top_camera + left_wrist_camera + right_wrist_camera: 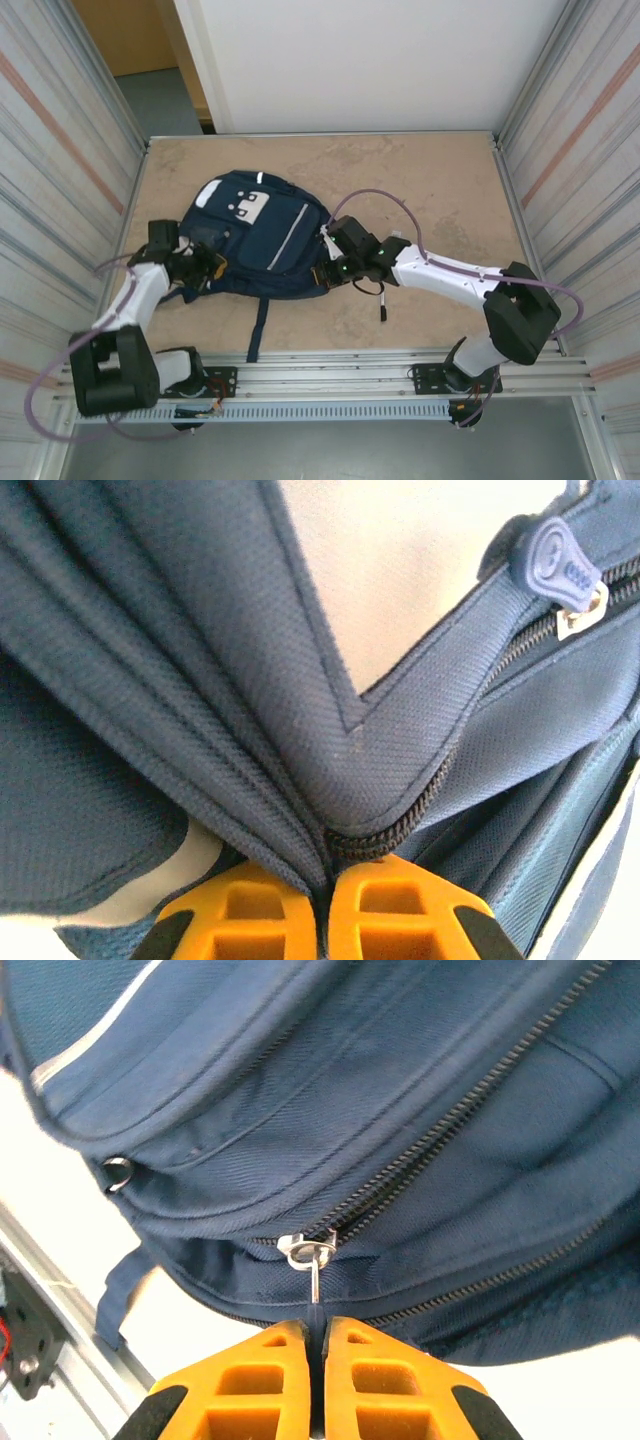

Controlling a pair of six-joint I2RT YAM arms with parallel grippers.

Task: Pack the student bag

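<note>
Navy student bag (262,235) lies diagonal (white-patched end far-left).

The student bag (255,235) lies flat on the tan table (430,190), with its white patches toward the far side and a dark strap (257,330) trailing from its near edge. The left gripper (207,268) meets the bag's near-left corner, the right gripper (325,272) its near-right edge.

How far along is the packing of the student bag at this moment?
Done: the student bag lies flat on the table. In hand: the left tool is shut on a fabric fold beside a zipper; the right tool is shut on a metal zipper pull, teeth beyond it parted. Left: moving that zipper; the bag's contents are hidden.
</note>
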